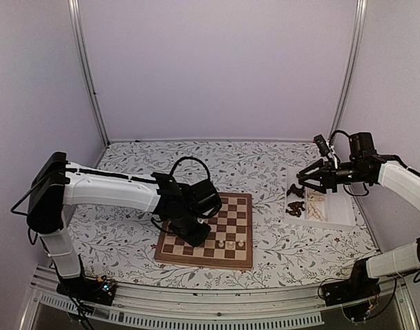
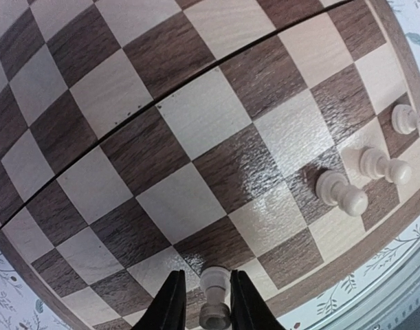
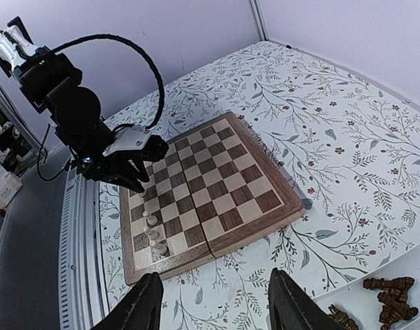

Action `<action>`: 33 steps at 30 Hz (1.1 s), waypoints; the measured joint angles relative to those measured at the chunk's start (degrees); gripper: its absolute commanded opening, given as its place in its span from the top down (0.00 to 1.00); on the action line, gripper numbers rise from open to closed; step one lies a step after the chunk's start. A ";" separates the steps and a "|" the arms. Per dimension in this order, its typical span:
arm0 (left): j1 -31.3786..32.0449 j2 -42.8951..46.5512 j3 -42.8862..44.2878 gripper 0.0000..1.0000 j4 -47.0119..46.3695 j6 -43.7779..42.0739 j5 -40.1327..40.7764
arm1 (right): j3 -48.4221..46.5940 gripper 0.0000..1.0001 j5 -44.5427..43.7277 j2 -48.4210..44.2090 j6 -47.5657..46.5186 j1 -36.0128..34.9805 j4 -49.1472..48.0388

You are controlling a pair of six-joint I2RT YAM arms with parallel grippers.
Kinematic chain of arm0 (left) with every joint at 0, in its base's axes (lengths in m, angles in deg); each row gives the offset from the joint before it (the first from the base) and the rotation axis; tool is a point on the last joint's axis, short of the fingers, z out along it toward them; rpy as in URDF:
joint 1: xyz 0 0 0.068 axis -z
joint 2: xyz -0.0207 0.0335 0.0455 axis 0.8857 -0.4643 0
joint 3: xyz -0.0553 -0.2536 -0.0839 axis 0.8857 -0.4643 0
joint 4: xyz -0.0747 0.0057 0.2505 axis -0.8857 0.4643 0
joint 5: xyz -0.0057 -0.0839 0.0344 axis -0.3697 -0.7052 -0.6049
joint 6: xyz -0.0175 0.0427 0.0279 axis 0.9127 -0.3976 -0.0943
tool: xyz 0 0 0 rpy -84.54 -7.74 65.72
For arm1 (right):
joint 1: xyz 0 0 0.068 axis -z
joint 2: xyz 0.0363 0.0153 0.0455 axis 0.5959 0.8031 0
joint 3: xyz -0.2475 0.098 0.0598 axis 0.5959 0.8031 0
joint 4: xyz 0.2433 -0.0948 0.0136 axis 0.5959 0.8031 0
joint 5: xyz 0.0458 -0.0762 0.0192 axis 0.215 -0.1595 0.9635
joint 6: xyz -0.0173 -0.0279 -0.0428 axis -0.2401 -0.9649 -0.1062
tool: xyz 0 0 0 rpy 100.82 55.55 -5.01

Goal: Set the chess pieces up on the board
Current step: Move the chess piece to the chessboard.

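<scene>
Fingers (image 2: pixel 170 302) of the left tool (image 2: pixel 206 275) are closed on a pale pawn (image 2: pixel 214 297) at the edge of the chessboard (image 2: pixel 196 137); the right tool (image 3: pixel 215 275) is held partly open, empty, above the surface (image 3: pixel 333 103).

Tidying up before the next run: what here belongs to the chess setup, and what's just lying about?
Job: board; three pale pieces standing on it; pale piece at the left gripper; spare pieces.
Lying about: white tray holding spares; floral table cover.
</scene>
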 measured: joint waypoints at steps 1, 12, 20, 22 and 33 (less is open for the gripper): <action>0.00 0.00 0.00 0.80 0.13 0.13 -0.07 | 0.00 0.44 0.00 0.00 -0.07 0.00 0.00; 0.00 3.45 -2.62 0.91 2.69 2.51 0.48 | 0.00 0.45 0.00 -0.02 -0.52 0.00 0.00; 0.00 13.14 -11.91 0.91 5.42 6.69 0.85 | 0.00 0.45 0.02 0.00 -0.55 0.00 0.00; 0.00 15.08 -13.84 0.91 6.05 7.80 0.98 | 0.00 0.45 0.02 0.00 -0.55 0.00 -0.02; -0.24 16.50 -15.34 0.91 6.51 9.97 3.56 | 0.00 0.45 0.02 0.00 -0.55 -0.02 0.00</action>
